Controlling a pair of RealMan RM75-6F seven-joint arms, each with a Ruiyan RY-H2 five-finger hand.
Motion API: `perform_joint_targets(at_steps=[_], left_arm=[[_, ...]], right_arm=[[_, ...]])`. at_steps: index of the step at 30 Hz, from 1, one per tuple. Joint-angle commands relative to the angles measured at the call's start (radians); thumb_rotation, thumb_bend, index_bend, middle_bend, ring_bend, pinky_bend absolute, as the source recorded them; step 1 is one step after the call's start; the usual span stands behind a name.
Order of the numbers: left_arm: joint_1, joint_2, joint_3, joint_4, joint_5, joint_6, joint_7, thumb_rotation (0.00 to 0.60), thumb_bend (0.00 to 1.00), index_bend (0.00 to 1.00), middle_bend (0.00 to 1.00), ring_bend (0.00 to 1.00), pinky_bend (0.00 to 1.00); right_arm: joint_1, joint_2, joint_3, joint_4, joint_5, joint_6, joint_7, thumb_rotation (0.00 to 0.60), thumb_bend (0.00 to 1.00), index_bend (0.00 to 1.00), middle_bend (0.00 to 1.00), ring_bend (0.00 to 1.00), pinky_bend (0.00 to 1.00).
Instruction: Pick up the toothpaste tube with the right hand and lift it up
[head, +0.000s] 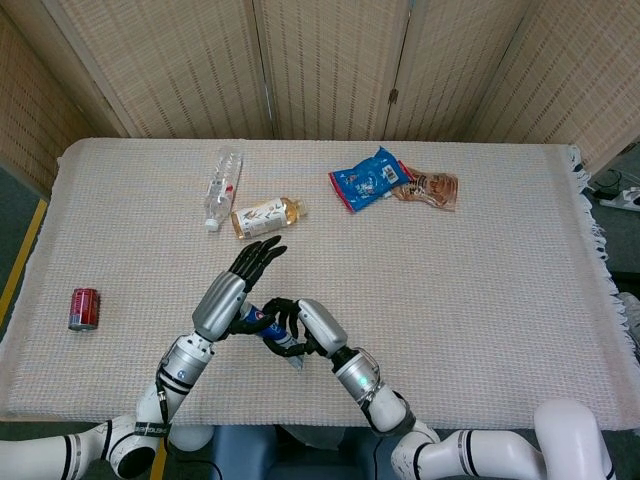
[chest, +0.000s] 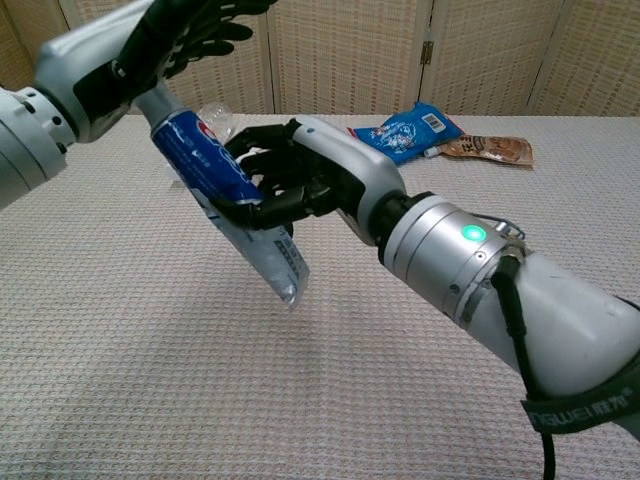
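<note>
Logging contents, largest first: I saw the table (head: 520, 300), its woven cloth reaching every edge. My right hand (chest: 290, 180) had its fingers (chest: 250, 212) wrapped round the toothpaste tube (chest: 225, 195), held clear of the surface near the front edge, cap end up and tilted, crimped end down. My left hand (chest: 175, 35) hovered over the cap end, fingers spread, holding nothing. Toward the back edge lay a clear bottle (head: 222, 187), a tea bottle (head: 268, 216), a blue snack bag (head: 370, 179) and a brown packet (head: 430, 187). By the left edge lay a red can (head: 84, 308).
</note>
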Motion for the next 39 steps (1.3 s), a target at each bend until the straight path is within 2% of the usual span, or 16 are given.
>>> perform_joint_targets(at_steps=[1, 11, 17, 21, 24, 30, 33, 39], left_arm=[[-0.001, -0.010, -0.003, 0.005, -0.005, 0.004, 0.013, 0.000, 0.12, 0.00, 0.00, 0.00, 0.00], [-0.002, -0.008, -0.002, 0.000, -0.026, -0.008, 0.034, 0.000, 0.12, 0.00, 0.00, 0.00, 0.00], [0.002, 0.029, -0.004, -0.009, -0.030, -0.016, 0.031, 0.000, 0.12, 0.00, 0.00, 0.00, 0.00], [0.009, 0.066, 0.005, -0.011, -0.029, -0.023, 0.046, 0.000, 0.12, 0.00, 0.00, 0.00, 0.00], [0.017, 0.095, 0.015, -0.003, -0.025, -0.023, 0.066, 0.000, 0.12, 0.00, 0.00, 0.00, 0.00], [0.035, 0.147, 0.037, -0.002, -0.027, -0.026, 0.118, 0.000, 0.12, 0.00, 0.00, 0.00, 0.00], [0.042, 0.170, 0.042, -0.015, -0.042, -0.033, 0.144, 0.000, 0.12, 0.00, 0.00, 0.00, 0.00], [0.059, 0.204, 0.055, -0.042, -0.060, -0.032, 0.195, 0.000, 0.12, 0.00, 0.00, 0.00, 0.00]], right_arm=[[-0.001, -0.002, 0.003, -0.004, 0.003, -0.003, 0.007, 0.600, 0.89, 0.69, 0.61, 0.67, 0.69], [-0.004, 0.009, 0.002, -0.011, 0.009, -0.018, -0.003, 0.600, 0.89, 0.69, 0.61, 0.69, 0.69], [-0.011, 0.063, -0.019, -0.021, 0.014, -0.049, -0.041, 0.600, 0.89, 0.69, 0.61, 0.69, 0.69], [-0.005, 0.144, -0.034, -0.026, 0.013, -0.077, -0.136, 0.600, 0.89, 0.69, 0.61, 0.69, 0.69], [0.012, 0.228, -0.039, -0.041, 0.049, -0.129, -0.255, 0.600, 0.89, 0.69, 0.61, 0.69, 0.69], [0.071, 0.339, -0.060, -0.052, 0.135, -0.226, -0.499, 0.600, 0.89, 0.69, 0.61, 0.68, 0.69], [0.098, 0.348, -0.078, -0.033, 0.157, -0.236, -0.616, 0.600, 0.89, 0.69, 0.59, 0.66, 0.67], [0.139, 0.304, -0.104, 0.030, 0.219, -0.220, -0.806, 0.600, 0.89, 0.69, 0.57, 0.63, 0.63]])
